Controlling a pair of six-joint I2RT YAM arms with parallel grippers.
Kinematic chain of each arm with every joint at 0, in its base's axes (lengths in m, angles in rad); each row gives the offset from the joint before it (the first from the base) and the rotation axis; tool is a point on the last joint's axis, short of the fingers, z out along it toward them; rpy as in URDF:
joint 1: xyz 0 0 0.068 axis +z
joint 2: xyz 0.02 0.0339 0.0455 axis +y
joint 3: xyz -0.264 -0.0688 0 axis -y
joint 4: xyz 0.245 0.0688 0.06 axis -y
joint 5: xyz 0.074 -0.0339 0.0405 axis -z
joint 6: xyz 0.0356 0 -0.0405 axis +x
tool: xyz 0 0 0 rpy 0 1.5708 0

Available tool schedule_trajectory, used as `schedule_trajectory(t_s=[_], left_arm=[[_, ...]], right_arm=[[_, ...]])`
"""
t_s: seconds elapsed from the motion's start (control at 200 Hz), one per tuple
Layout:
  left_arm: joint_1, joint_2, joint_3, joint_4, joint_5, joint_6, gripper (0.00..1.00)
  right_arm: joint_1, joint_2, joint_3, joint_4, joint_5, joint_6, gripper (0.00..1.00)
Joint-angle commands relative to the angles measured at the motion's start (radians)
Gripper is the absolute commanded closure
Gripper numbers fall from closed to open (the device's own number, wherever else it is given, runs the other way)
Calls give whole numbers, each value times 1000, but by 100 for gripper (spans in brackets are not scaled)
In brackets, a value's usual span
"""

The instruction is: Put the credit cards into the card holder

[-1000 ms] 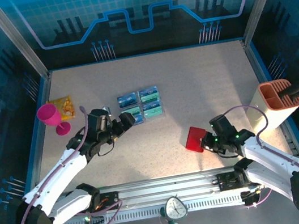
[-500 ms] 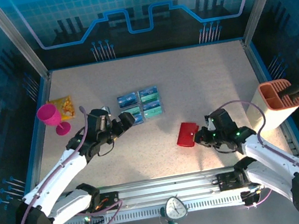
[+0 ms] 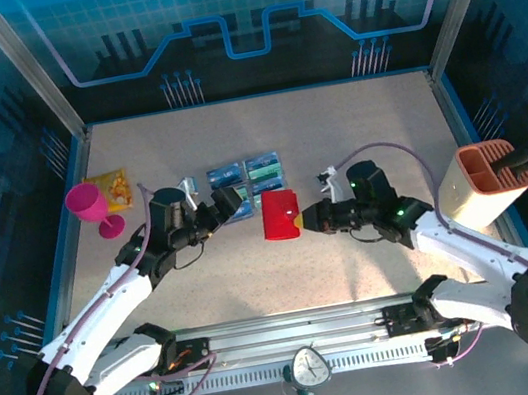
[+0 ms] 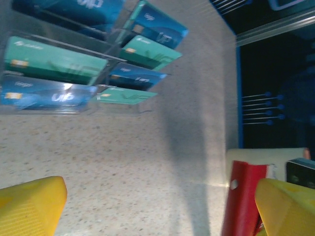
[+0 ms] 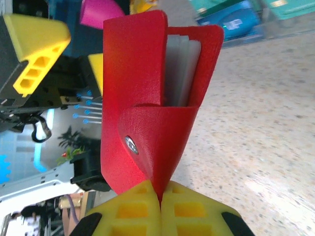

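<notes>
- Clamping the card holder [image 5: 147, 98] by its lower edge, the right gripper [image 5: 160, 196] has both yellow fingertips pressed together on the red material.
- Holder stands upright in the grip. The flap with its snap stud lies across the front, and pale inner sleeves show at the open top.
- Top view: holder is held up over mid-table, just right of the credit cards [image 3: 249, 184] and near their lower right corner. It does not touch them.
- Left gripper [image 3: 230, 203] has its jaws spread wide with nothing between them. It is just beside the cards' near-left corner and faces the holder.
- Left wrist view: blue and teal cards lie in rows inside a clear tray [image 4: 59, 109]. The holder's red edge is right beside the right-hand yellow finger.
- Crowding: the left fingers and the holder both sit on the near side of the cards, close to each other.
- Left edge, well apart: pink goblet [image 3: 91, 208] with a yellow-orange packet [image 3: 110, 188] just behind it.
- Right edge: orange-brown organizer [image 3: 489, 178], upright, with a black item stuck in one slot.
</notes>
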Motion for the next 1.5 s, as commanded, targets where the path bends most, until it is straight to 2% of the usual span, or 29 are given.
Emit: schedule_trajectory(t_s=[0.0, 0.15, 0.355, 0.936, 1.096, 1.271, 1.296, 1.326, 1.406, 1.496], left_arm=[[4, -21, -4, 107, 74, -31, 1], [4, -26, -29, 164, 104, -49, 5], [3, -18, -58, 229, 147, -62, 23], [2, 6, -105, 325, 186, -112, 59], [-1, 20, -110, 343, 195, -118, 76], [-5, 24, -116, 351, 195, -116, 100], [-7, 24, -118, 350, 191, -115, 100], [-7, 18, -122, 349, 185, -115, 100], [-6, -3, -135, 335, 154, -109, 100], [-8, -40, -138, 289, 107, -93, 100]], right_arm=[[35, 46, 38, 132, -35, 35, 100], [63, 103, 48, 222, -48, 81, 100], [93, 134, 66, 247, -41, 88, 100], [120, 202, 67, 355, -44, 135, 100], [122, 211, 67, 365, -43, 140, 100], [122, 227, 77, 349, -45, 127, 100], [122, 228, 81, 335, -45, 117, 94], [120, 223, 93, 302, -37, 89, 82], [118, 190, 124, 100, 41, -16, 61], [120, 145, 170, -123, 184, -130, 47]])
